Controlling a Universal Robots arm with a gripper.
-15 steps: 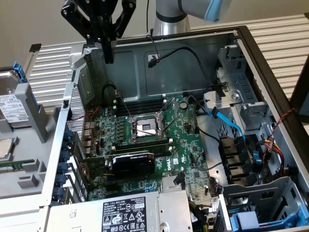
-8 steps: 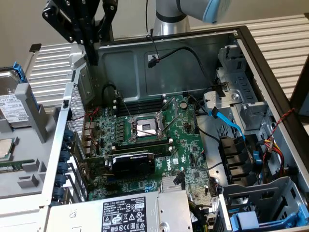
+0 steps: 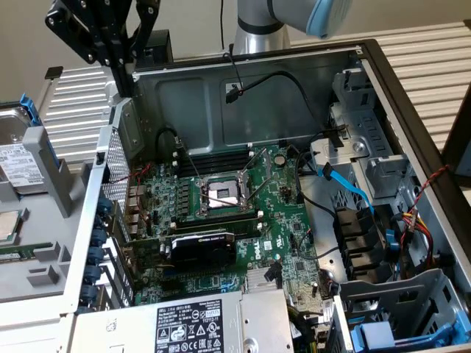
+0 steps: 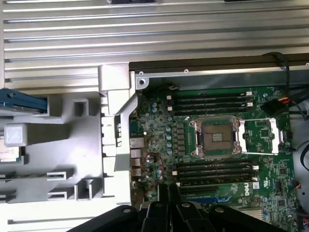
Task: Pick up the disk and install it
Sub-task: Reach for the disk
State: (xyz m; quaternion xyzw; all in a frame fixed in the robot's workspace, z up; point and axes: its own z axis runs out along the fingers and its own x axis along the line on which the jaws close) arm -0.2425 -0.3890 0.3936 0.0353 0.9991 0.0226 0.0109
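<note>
The disk (image 3: 16,158) is a silver-grey drive with a white label in a blue carrier. It lies in a grey parts holder (image 3: 55,195) at the exterior view's far left, outside the computer case. In the wrist view a blue strip of the disk's carrier (image 4: 23,102) shows at the picture's edge. My gripper (image 3: 124,84) hangs above the case's rear corner, up and toward the exterior view's right of the disk, not touching it. Its black fingers (image 4: 164,195) stand pressed together with nothing between them, over the motherboard's edge.
The open computer case (image 3: 412,147) holds a motherboard with an open processor socket (image 3: 221,193), a black graphics card (image 3: 200,248) and loose cables (image 3: 353,187). A drive bay with blue parts (image 3: 383,334) sits at the near right. A small silver chip (image 3: 7,224) lies in the holder.
</note>
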